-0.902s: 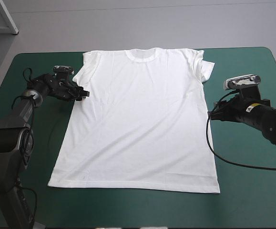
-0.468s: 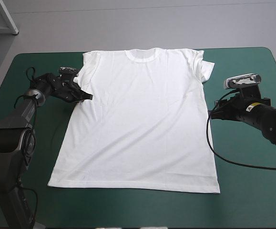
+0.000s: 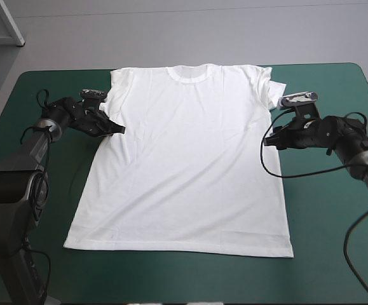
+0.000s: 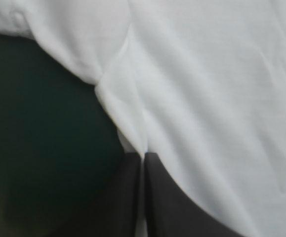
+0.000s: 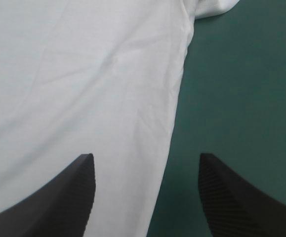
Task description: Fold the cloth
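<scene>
Lately the right pincer [image 3: 267, 141] is closing in. Earlier it was sitting well clear of the T-shirt [image 3: 187, 165]; now it is reaching the side hem just below the right sleeve. Its fingers are standing wide. In its wrist view the hem is running between them, with cloth ahead of one finger and bare teal-green surface [image 3: 336, 254] ahead of the other. It is gripping nothing yet.

By comparison the left pincer [image 3: 117, 129] is barely shifting. It is sitting at the opposite side hem, just under the left sleeve. Its fingers are nearly meeting, pinching a thin white strip between them, so it is holding the T-shirt's edge.

The T-shirt is lying spread flat between the two pincers, collar pointing away toward the far edge.

Reading: matched grips under both sleeves are being set up. The left one is looking done. The right one is probably needing to clamp on the hem before any lift or fold gets going.
</scene>
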You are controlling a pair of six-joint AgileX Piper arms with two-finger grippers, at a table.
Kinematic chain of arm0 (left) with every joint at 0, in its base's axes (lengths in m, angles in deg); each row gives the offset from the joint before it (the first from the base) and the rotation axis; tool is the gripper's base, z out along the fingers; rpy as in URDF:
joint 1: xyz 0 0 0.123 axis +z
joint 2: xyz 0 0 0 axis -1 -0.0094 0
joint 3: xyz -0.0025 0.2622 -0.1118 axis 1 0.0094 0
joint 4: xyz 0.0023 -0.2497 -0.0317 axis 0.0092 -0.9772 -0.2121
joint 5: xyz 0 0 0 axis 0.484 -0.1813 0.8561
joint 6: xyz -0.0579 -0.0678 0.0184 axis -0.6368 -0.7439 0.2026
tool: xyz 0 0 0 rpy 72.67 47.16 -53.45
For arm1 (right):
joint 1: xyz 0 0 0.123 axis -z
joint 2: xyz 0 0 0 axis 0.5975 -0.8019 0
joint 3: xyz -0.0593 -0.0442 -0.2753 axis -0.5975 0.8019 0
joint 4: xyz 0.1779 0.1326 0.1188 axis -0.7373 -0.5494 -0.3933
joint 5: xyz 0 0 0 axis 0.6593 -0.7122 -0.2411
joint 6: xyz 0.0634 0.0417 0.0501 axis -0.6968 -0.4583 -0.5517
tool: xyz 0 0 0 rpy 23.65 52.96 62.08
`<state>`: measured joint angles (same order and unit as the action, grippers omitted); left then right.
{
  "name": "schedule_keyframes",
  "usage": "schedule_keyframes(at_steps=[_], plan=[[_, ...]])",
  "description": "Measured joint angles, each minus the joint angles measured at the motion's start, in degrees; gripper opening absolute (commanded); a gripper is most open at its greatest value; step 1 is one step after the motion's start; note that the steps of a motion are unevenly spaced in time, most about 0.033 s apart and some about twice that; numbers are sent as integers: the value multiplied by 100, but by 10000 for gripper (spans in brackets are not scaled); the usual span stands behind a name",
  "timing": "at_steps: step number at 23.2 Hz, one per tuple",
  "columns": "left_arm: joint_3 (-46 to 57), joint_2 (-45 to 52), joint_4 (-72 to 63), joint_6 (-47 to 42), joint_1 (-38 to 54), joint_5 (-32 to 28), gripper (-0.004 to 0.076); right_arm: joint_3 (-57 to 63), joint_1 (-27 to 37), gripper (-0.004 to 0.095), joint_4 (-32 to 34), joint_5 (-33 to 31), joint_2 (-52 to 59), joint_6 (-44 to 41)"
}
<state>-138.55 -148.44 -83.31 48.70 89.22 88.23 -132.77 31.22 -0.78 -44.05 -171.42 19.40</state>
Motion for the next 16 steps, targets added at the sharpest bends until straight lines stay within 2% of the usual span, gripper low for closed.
schedule_keyframes(at_steps=[6, 12, 14, 16], plan=[[-6, 0, -4, 0, 0, 11, 19, -929, 0, 596, -25, 38, -1267, 38], [-11, 0, -4, 0, 0, 13, 19, -1301, 0, 594, -25, 85, -2095, 43], [-11, 0, -4, 0, 0, 13, 19, -1450, 0, 557, -75, 102, -2374, 60], [-11, 0, -6, 0, 0, 13, 19, -1527, -32, 411, -89, 96, -2453, 66]])
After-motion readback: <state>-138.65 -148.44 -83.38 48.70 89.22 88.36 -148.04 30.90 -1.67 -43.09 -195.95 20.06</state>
